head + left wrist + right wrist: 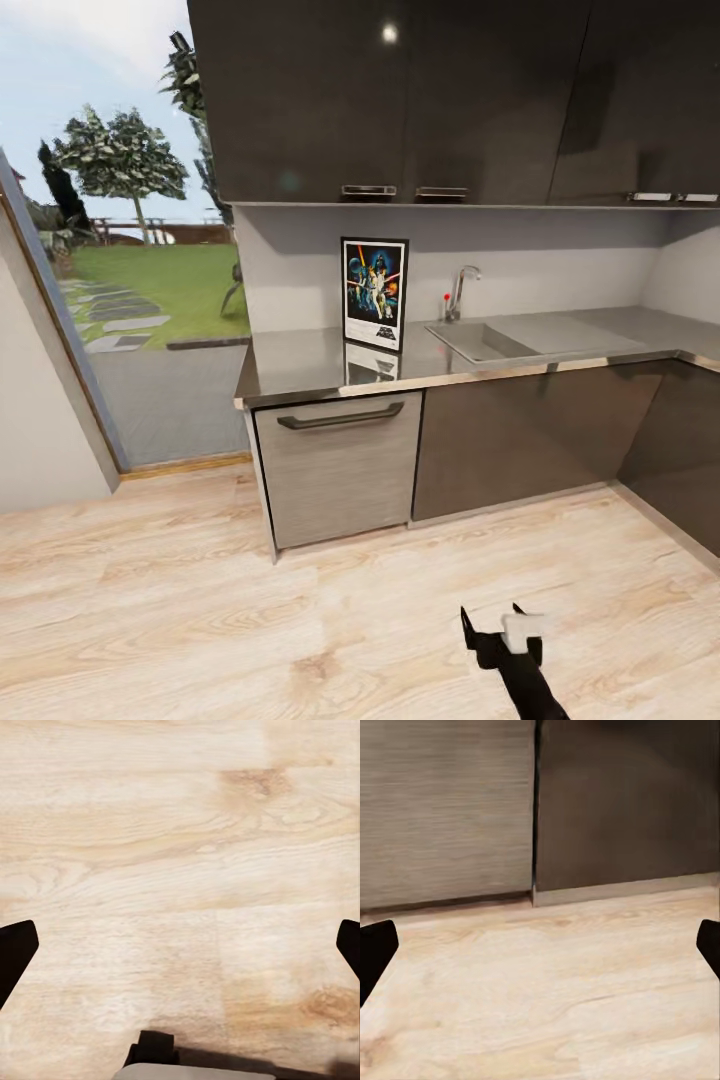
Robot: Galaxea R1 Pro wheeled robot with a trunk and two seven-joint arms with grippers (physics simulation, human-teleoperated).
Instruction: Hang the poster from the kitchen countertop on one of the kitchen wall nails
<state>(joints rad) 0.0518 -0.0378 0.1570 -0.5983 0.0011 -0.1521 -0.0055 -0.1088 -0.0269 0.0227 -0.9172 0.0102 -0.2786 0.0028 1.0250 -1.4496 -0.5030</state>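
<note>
Right arm, head view: black forearm rising from the lower edge of the frame, ending in the right hand (494, 616) with two dark fingers pointing up and forward and a pale block at the wrist; nothing held. Right wrist view: right hand (540, 960) with its two black fingertips at opposite sides of the frame, spread wide, the gap between them empty. Left wrist view: left hand (180, 956) likewise spread wide, fingertips dark at either side, nothing between them; aimed downward.
</note>
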